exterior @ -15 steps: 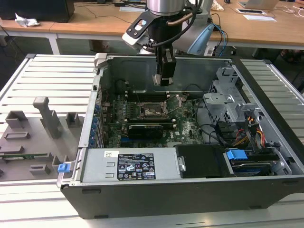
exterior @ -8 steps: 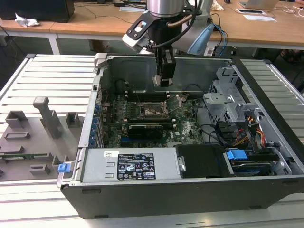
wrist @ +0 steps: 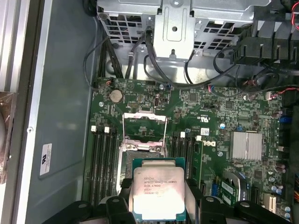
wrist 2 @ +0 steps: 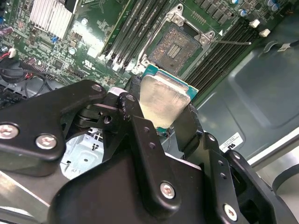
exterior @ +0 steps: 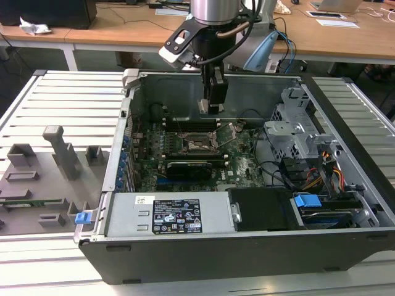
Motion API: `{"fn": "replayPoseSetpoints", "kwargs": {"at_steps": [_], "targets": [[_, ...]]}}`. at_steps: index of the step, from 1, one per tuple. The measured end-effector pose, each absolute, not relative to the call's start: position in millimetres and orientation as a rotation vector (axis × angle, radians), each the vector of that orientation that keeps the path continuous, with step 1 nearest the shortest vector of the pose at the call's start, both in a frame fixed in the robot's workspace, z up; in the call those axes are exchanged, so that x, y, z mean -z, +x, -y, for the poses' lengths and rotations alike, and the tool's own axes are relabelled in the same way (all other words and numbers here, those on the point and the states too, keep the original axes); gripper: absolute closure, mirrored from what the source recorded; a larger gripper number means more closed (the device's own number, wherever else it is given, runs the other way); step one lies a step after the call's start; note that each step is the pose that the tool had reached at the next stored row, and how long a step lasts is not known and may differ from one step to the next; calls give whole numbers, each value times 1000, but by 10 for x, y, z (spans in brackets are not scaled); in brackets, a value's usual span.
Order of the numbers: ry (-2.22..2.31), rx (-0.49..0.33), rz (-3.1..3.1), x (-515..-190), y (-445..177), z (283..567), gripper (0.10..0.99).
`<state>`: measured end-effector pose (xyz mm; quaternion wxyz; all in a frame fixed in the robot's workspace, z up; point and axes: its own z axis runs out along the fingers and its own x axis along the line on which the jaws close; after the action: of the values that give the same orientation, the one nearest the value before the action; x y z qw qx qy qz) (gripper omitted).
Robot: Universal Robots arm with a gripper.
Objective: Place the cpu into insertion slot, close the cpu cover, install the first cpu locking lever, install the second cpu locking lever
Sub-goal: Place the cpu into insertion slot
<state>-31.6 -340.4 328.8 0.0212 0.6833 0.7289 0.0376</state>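
I'm pinching the small flat square silver-topped cpu (wrist: 156,193) by its edges in my black gripper (wrist 2: 163,100), holding it above the empty square black metal-rimmed insertion slot (wrist 2: 176,44) (thin silvery cpu cover (wrist: 144,125) flipped open), counting none of the four steps as done.

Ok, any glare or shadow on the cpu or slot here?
First wrist view: glare bleaches part of the cpu top. Second wrist view: the cpu glows pale, the slot is evenly lit. Exterior view: the slot sits in dimmer light.
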Motion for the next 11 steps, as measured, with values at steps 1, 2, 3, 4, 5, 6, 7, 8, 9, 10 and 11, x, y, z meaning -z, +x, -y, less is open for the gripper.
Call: {"fn": "replayPoseSetpoints", "kwargs": {"at_steps": [1, 2, 3, 4, 5, 6, 7, 8, 9, 10, 11], "targets": [[2118, -116, -2260, -3276, -316, 3404, 557], [2119, -116, -2260, -3267, -316, 3404, 557], [2119, -115, -2260, -3257, -316, 3404, 557], [2120, -114, -2261, -3247, -316, 3404, 557], [2120, -113, -2261, -3236, -316, 3404, 557], [2121, -112, -2261, -3230, -316, 3403, 557], [2121, -111, -2261, -3224, -316, 3403, 557], [2122, -111, -2262, -3218, -316, 3404, 557], [2122, -110, -2262, -3212, -316, 3404, 557], [2123, -109, -2262, -3198, -316, 3404, 557], [2123, -108, -2263, -3186, -316, 3403, 557]]}}
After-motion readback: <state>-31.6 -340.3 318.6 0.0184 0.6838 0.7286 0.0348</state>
